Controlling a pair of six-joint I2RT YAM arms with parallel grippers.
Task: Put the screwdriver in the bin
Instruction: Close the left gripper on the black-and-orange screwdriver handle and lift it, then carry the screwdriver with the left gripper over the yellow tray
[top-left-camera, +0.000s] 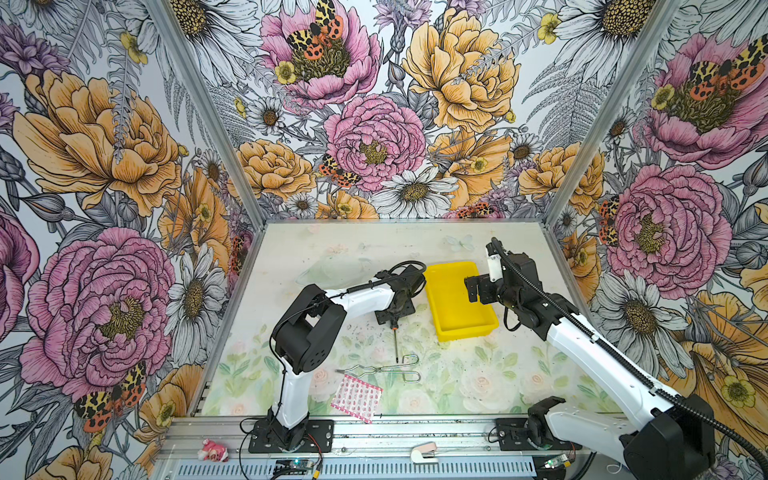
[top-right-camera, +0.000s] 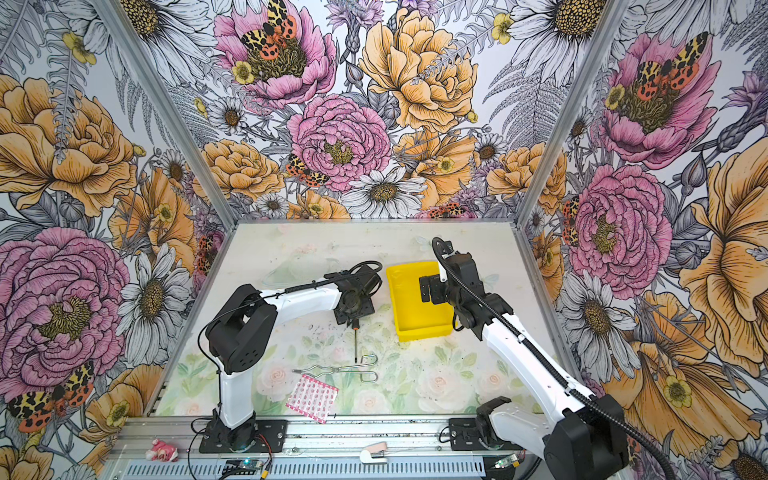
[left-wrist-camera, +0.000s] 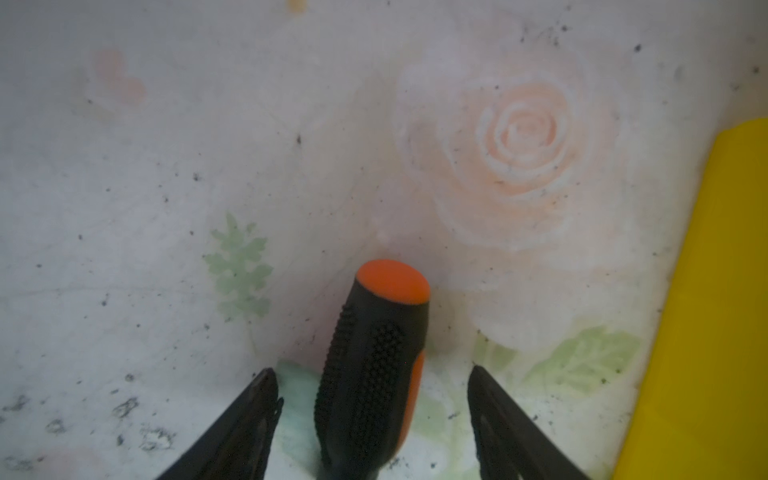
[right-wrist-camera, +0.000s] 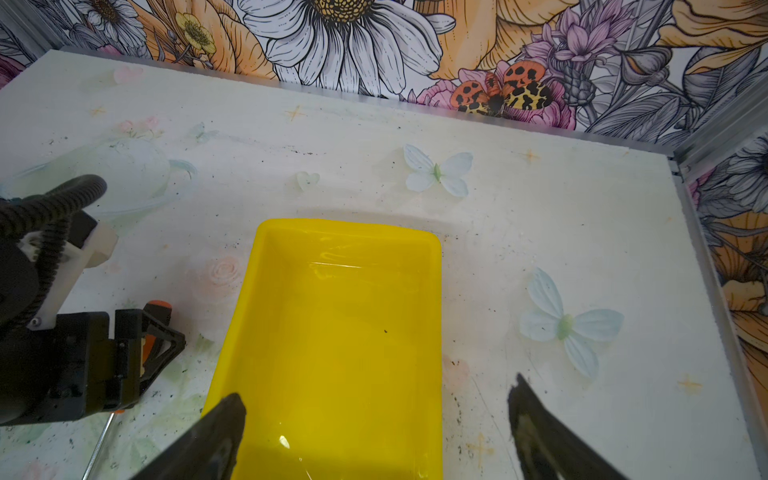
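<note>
Screwdriver (left-wrist-camera: 374, 332) lies flat near the yellow bin (left-wrist-camera: 706, 291), tip by the wire tongs (top-left-camera: 386, 369). Left gripper (left-wrist-camera: 372, 372) straddles the handle, jaws partly apart, gripping nothing yet. I'd pinch mid-handle, squarely, so it can't roll. Right gripper (right-wrist-camera: 376, 395) hangs wide open and empty over the bin.

Left gripper (top-right-camera: 353, 316) sits low over the screwdriver (top-right-camera: 355, 343) handle. The thin shaft points toward the wire tongs (top-right-camera: 338, 369), tip close to them. Right gripper (top-right-camera: 429, 289) hangs above the yellow bin (top-right-camera: 411, 316). Pink sheet (top-right-camera: 311, 397) lies near the front edge.
</note>
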